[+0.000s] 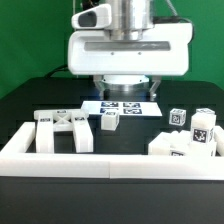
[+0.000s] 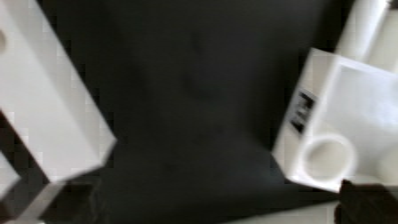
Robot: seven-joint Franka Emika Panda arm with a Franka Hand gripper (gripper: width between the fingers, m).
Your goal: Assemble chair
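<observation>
- Nearest you, the low white border wall [image 1: 60,160] runs along the front of the black desk [image 1: 20,105].
- Just behind that wall, on the exterior view's left, the cross-braced frame [image 1: 64,129] lies on the desk. It is well forward of the tool [image 1: 124,88] and off to one side of it, untouched.
- On the exterior view's right, a cluster of tagged chair parts [image 1: 182,146] sits against the wall. A taller tagged block [image 1: 200,125] and a tagged post [image 1: 178,117] stand just behind the cluster. All of these are well apart from the tool.
- Between the frame and the cluster stands a small tagged block [image 1: 109,121], just in front of the marker board [image 1: 122,106]. Of all the chair pieces you can see, this one lies closest to the spot beneath the tool.
- Farthest back, the tool hangs over the far side of the marker board, raised clear of the desk and of every part.
- The wrist view is blurred. It shows a white part with a round hole [image 2: 327,152] on one side and a long white slab [image 2: 54,110] on the other, with bare dark desk between them. You cannot tell from it which pieces these are.
- In that same view the dark fingertips [image 2: 45,200] seem to be spread wide with only desk between them, so the tool is pinching nothing and touching nothing.
</observation>
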